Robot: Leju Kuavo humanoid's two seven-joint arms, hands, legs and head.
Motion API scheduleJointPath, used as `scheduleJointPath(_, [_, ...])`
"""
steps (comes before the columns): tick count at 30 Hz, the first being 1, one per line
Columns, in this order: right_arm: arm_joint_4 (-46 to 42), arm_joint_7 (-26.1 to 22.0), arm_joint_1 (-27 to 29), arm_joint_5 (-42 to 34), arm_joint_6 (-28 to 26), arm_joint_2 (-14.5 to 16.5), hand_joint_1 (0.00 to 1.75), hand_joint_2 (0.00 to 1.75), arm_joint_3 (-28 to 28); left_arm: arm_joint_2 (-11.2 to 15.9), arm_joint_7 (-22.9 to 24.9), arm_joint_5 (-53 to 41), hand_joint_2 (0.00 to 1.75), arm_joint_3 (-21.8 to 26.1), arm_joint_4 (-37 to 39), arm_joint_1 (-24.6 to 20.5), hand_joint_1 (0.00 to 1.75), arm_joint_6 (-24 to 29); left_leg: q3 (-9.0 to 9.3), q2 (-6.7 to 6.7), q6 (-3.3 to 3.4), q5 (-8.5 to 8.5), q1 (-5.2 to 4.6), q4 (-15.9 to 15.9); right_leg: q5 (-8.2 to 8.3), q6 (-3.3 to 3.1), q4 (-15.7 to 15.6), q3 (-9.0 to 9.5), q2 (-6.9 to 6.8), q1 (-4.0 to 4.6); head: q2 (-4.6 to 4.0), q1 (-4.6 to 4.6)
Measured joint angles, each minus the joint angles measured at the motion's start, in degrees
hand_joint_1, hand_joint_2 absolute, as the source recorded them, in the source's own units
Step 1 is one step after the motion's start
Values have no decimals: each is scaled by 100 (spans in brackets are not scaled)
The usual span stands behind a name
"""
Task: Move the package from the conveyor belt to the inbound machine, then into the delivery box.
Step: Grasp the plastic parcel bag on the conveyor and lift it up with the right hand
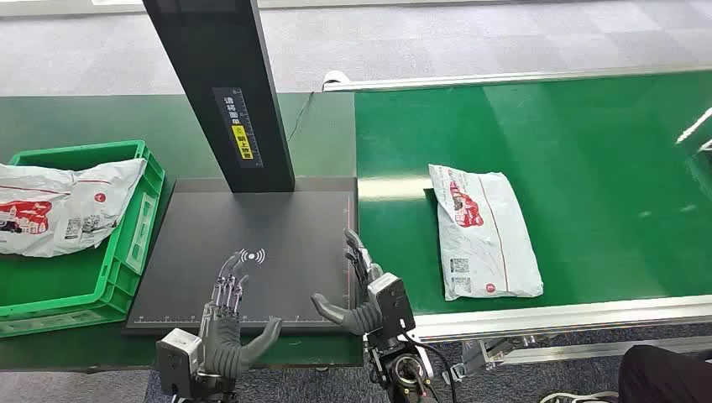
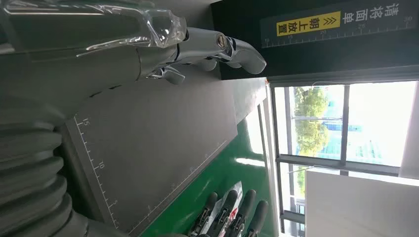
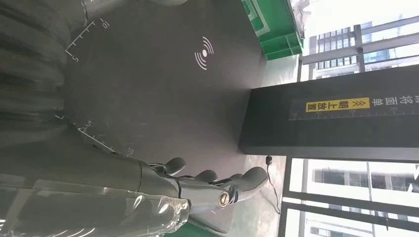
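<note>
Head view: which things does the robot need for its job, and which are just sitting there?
For the job:
package on conveyor belt
inbound machine
green delivery box
left hand, right hand, both empty

Just there:
bagged parcel already in box
grey floor

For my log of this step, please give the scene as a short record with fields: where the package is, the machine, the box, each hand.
package: white mailer lying flat on the green conveyor belt, untouched
inbound machine: dark scan plate with black post, nothing on plate
delivery box: green crate, already holds another white package
left hand: over the plate's near edge, fingers apart, holding nothing
right hand: at the plate's right edge, fingers apart, holding nothing
</note>
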Motion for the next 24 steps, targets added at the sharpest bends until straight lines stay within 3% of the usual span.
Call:
scheduleJointPath(8, [-16,75,-1,209,-184,-3,0,175,0,0,2,0,175,1,-1,1,0,0,0,0,0,0,0,0,0,0,0,0,0,0,-1,0])
scheduleJointPath(14, [-817,1021,-51,1732,-1142,-243,0,175,-20,1,12,5,175,1,-2,10,0,-17,0,4,1,1,-1,1,2,2,-1,1,1,-2,-2,0])
scheduleJointPath(18, [-326,1808,-976,2473,-1039,-727,0,175,-217,3,-17,100,175,1,29,-45,0,-35,-2,8,14,10,-8,3,17,16,-2,2,2,-12,-2,1])
scheduleJointPath(24, [1395,2254,-2335,2966,-796,-1116,0,175,-465,8,-12,186,175,1,55,-103,0,-37,-8,-1,19,26,-10,5,33,19,-1,-5,-8,-13,0,-1])
